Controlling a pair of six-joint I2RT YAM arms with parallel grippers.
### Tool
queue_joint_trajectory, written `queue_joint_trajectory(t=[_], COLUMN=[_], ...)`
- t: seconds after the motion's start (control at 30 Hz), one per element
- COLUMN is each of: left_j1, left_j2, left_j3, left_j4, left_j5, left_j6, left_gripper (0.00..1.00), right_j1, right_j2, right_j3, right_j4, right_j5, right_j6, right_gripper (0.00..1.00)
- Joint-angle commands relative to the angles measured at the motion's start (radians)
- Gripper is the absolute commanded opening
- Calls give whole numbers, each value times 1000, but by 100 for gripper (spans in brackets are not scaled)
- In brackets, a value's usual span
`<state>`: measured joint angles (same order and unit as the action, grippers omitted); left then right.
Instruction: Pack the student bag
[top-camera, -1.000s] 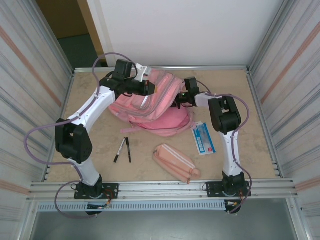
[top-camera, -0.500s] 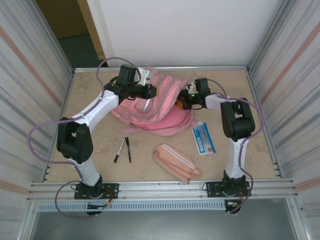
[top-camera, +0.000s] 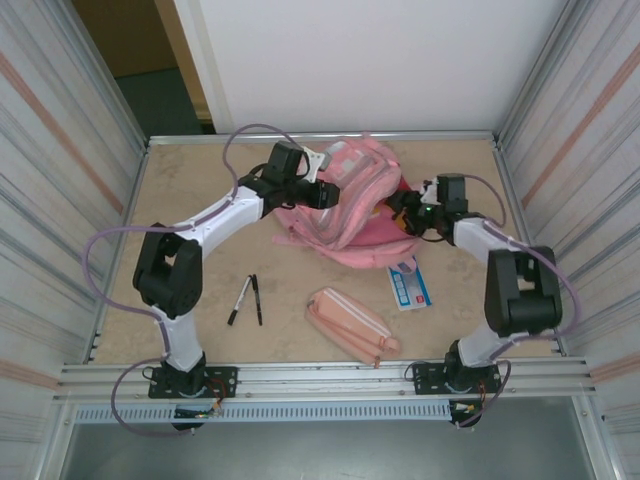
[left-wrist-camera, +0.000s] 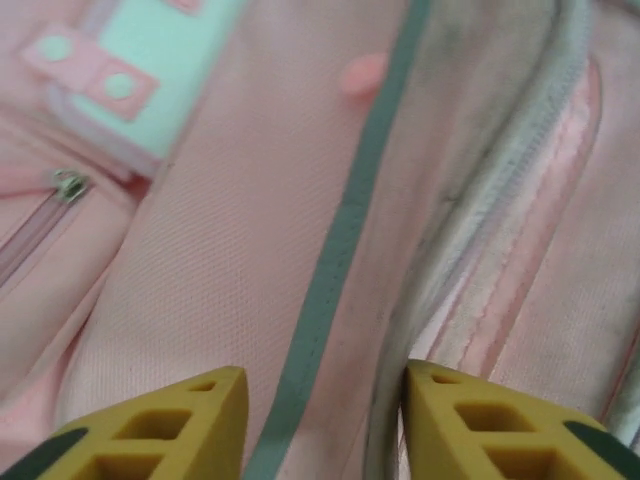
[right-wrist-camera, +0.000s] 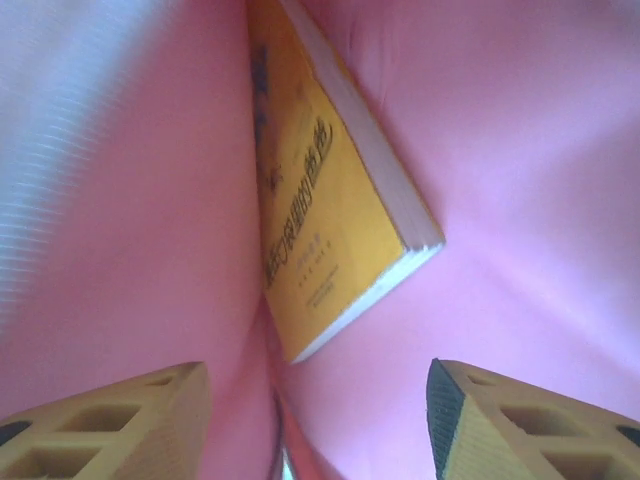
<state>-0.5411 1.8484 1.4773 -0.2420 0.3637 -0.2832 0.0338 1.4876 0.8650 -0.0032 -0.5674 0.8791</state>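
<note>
The student bag (top-camera: 350, 205), a big pink backpack with pale zip stripes, lies at the back middle of the table. My left gripper (top-camera: 328, 192) is over its left side. In the left wrist view that gripper (left-wrist-camera: 325, 385) stands open over pink fabric (left-wrist-camera: 250, 230), with a teal stripe and a zip edge between the yellow fingers (left-wrist-camera: 190, 420). My right gripper (top-camera: 402, 207) reaches into the bag from the right. In the right wrist view it (right-wrist-camera: 320, 385) is open inside the pink lining (right-wrist-camera: 520, 150), just short of a yellow book (right-wrist-camera: 330, 230) that lies in the bag.
A small pink pencil case (top-camera: 352, 325) lies front centre. Two pens (top-camera: 246, 298) lie to its left. A blue-and-white packet (top-camera: 408, 286) lies partly under the bag's right edge. Striped walls close in both sides of the table (top-camera: 200, 280).
Both arms and the bag have shifted to the right. The left gripper's jaws have come apart from shut, and the right gripper's have spread wider.
</note>
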Motion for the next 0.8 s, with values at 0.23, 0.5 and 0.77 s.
queue_joint_trajectory(t=[0.23,0.5,0.77], left_j1=[80,280,331], left_j2=[-410,-568,-400], left_j3=[-314,-588,-553], left_j4=[-194,-190,-81], left_j5=[-321,-357,-225], left_j6=[-134,-232,-285], left_gripper=[59,63,65], right_j1=[180,464,600], right_j2=[-261,-218,-3], right_j3=[21,12,72], right_j4=[-372,-393,-363], right_j5=[357,451,487], right_j6=[-363,-412,-407], right_gripper=[62,63,63])
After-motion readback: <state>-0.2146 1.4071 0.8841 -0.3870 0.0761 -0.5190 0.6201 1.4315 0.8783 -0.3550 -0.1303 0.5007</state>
